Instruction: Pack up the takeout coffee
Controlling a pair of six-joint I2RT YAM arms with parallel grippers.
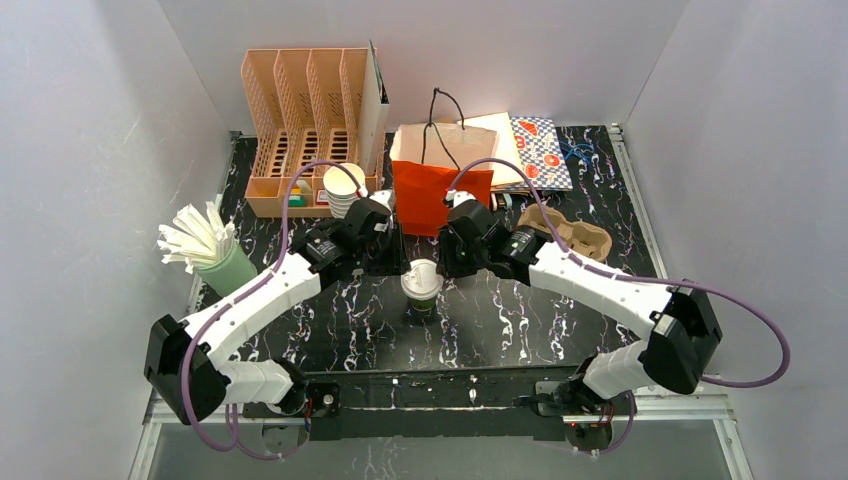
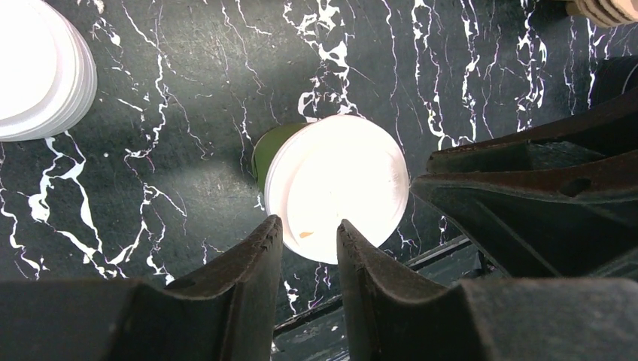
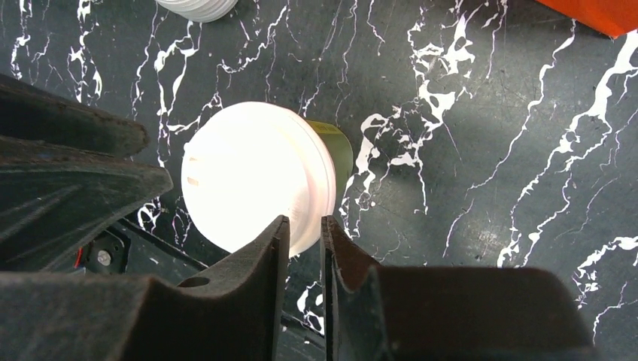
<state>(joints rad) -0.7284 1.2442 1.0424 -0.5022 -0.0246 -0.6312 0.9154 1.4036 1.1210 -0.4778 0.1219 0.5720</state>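
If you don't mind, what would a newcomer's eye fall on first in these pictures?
First, the green cup with its bright white lid, standing alone in the middle of the table. The left gripper and the right gripper both hang above that lid, jaws narrowly parted and empty. Behind them an orange paper bag stands open.

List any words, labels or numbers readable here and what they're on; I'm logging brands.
None can be read.
The white lid, the green cup under it and the orange bag show no print.
The patterned item bears only pictures; items in the organiser are too small to tell.
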